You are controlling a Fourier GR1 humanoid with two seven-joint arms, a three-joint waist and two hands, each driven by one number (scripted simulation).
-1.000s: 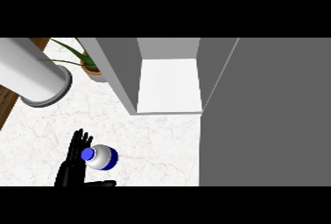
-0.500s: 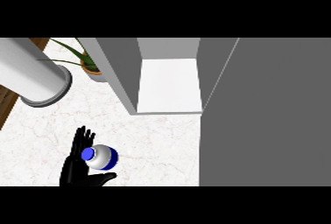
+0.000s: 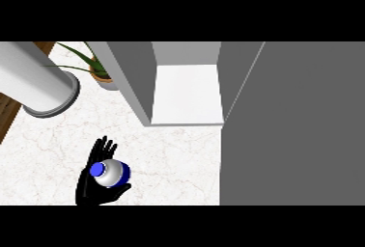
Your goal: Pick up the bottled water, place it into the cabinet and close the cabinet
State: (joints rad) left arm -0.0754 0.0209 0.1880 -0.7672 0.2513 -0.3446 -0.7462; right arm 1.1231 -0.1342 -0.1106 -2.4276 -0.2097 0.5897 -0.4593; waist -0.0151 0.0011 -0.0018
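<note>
The bottled water [image 3: 113, 173] stands on the white marble counter [image 3: 178, 149] at the lower left, seen from above as a pale body with a blue cap. My left hand [image 3: 92, 185] is against its left side, fingers straight and pointing away from me, thumb reaching round below the bottle on the right. The hand is open. The cabinet [image 3: 133, 77] stands open further back, its white shelf [image 3: 189, 91] bare. Its grey door [image 3: 299, 120] is swung out and fills the right of the view. My right hand does not show.
A large grey cylinder [image 3: 35, 82] lies at the upper left. A potted plant [image 3: 100, 72] stands beside the cabinet's left wall. The counter's left edge, with brown wood [image 3: 7, 116] beyond it, runs down the far left.
The left hand's thumb has swung up and to the right, closer under the bottle. The fingers have shifted to the right and the bottle has stayed where it was.
</note>
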